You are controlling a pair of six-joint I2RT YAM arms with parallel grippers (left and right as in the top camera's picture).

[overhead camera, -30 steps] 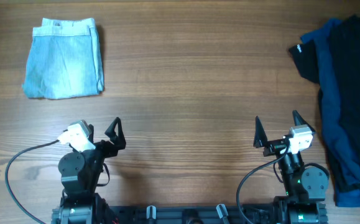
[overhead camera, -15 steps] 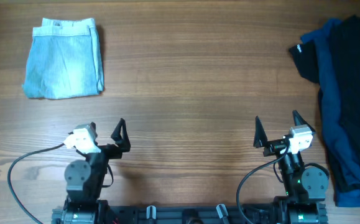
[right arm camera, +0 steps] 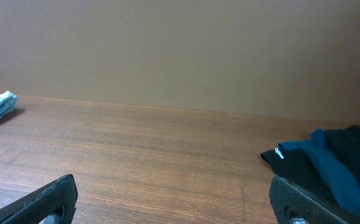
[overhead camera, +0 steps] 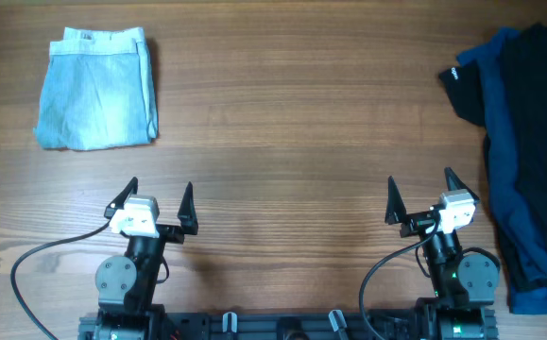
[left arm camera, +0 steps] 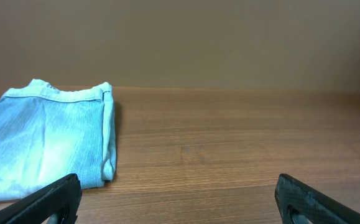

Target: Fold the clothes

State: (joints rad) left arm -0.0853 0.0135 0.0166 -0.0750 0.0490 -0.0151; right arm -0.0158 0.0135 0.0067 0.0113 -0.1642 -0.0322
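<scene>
My left claw [overhead camera: 158,192] is wide open. Its two black fingers [left arm camera: 50,198] stand far apart, and there is nothing between them. It holds nothing and touches nothing. My right claw [overhead camera: 420,191] is wide open too, and it is also empty.

The light blue denim shorts [overhead camera: 96,88] lie folded flat on the wooden table [overhead camera: 292,113], at the far left. They are well apart from both claws. From the left wrist camera I see them just ahead and to the left. The pile of black and dark blue clothes [overhead camera: 528,142] lies at the right edge of the table.

A second ago my left claw was turned to one side. Now it has swung around and points straight ahead at the table. My right claw has not moved. The shorts and the dark pile lie where they were.
</scene>
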